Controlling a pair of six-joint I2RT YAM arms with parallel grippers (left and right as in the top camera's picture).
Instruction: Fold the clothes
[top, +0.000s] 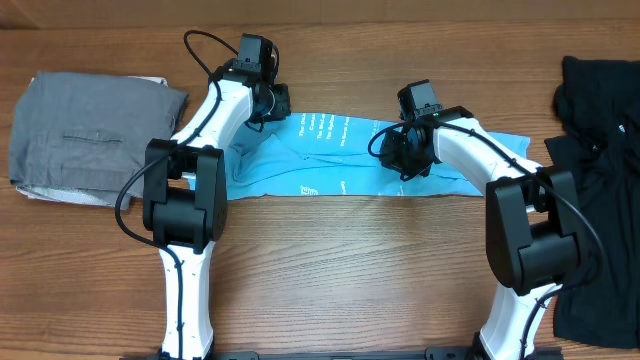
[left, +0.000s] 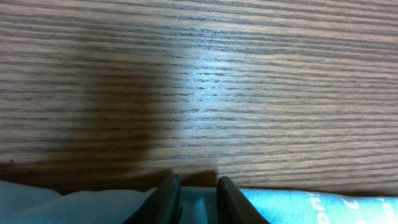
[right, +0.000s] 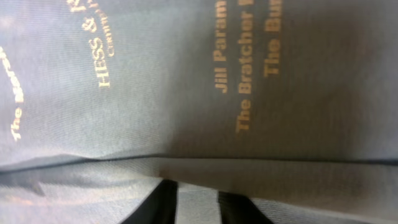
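Note:
The light blue T-shirt (top: 340, 160) lies on the wooden table as a long flat strip, with small white lettering facing up. My left gripper (top: 278, 103) is at the strip's far left corner. In the left wrist view its jaws (left: 198, 199) are part open at the edge of the blue cloth (left: 311, 208), with bare table beyond. My right gripper (top: 403, 155) is on the right half of the strip. In the right wrist view its jaws (right: 198, 202) are part open over a fold of the shirt (right: 186, 93), and lettering shows above them.
A folded grey garment (top: 90, 140) lies at the far left. A heap of black clothes (top: 600, 150) lies along the right edge. The wooden table (top: 330, 270) runs bare in front of the shirt.

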